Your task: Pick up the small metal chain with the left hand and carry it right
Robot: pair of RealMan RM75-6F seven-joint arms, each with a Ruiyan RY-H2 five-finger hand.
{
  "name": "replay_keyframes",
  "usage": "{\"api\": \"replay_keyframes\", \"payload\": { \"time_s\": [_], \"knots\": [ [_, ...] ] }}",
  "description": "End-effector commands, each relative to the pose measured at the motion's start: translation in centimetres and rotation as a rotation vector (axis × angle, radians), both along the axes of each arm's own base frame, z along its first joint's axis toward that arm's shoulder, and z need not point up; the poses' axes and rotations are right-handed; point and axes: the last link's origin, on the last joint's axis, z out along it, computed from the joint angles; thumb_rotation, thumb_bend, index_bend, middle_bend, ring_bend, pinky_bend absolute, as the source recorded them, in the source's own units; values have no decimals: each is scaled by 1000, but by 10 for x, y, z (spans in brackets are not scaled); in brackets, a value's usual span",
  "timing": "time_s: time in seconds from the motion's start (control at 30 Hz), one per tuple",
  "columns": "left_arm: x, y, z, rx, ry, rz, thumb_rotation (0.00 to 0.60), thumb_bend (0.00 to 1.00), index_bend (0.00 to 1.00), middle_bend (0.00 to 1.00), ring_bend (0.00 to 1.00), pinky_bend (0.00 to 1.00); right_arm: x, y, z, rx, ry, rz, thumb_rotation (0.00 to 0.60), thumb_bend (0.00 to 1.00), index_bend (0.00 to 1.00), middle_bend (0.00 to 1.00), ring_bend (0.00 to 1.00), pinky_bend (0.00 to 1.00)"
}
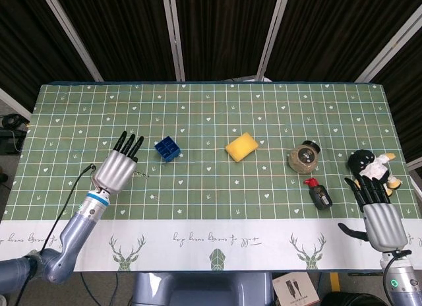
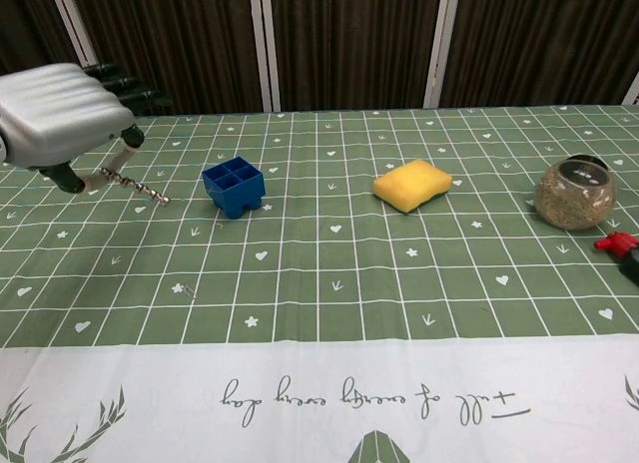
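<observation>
The left hand [image 2: 62,112] is seen raised above the table at the left side, and the small metal chain [image 2: 137,187] is pinched between its thumb and a finger. In the chest view the chain is held by one end and slants down to the right from the fingertips, clear of the cloth. In the head view the same hand [image 1: 117,167] is seen from above with its dark fingers pointing away from the robot, and only a short thin end of the chain [image 1: 140,173] shows at its right edge.

Just to the right of the chain, a blue four-compartment tray [image 2: 234,185] is set on the green patterned tablecloth [image 2: 329,273]. Further right, a yellow sponge [image 2: 411,184] lies near the middle of the table. A round jar with a dark lid [image 2: 574,191] is placed toward the right edge, and a small black bottle with a red cap [image 1: 319,193] lies just in front of it. A penguin plush toy [image 1: 370,167] is seen at the far right of the table in the head view. A small thin metal piece [image 2: 184,289] lies on the cloth in front of the blue tray, apart from the chain.

The right hand [image 1: 379,212] is held near the right front edge of the table, fingers extended and apart, with nothing in it.
</observation>
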Motion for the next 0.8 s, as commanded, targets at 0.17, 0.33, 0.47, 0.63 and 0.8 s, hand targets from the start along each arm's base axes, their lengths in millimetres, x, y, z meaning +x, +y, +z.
{"api": "replay_keyframes", "payload": {
  "time_s": [0.17,0.33,0.47,0.63,0.8],
  "knots": [
    [30,-4,20,4,404,-426,600,481,673,31,0,0,1,0,-1,0,-1,2,600,67,99,0,0,0],
    [35,-7,14,-32,571,-605,600,483,675,31,0,0,1,0,-1,0,4,9,600,66,98,0,0,0],
    [31,-14,4,-75,671,-696,600,495,675,31,0,0,1,-1,-1,0,5,10,600,68,98,0,0,0],
    [18,-21,-5,-130,767,-748,600,498,675,32,0,0,1,-1,0,-2,-4,7,600,67,98,0,0,0],
    [2,-21,-7,-148,789,-718,600,499,675,32,0,0,0,-2,0,-1,-7,2,600,67,99,0,0,0]
  ]
}}
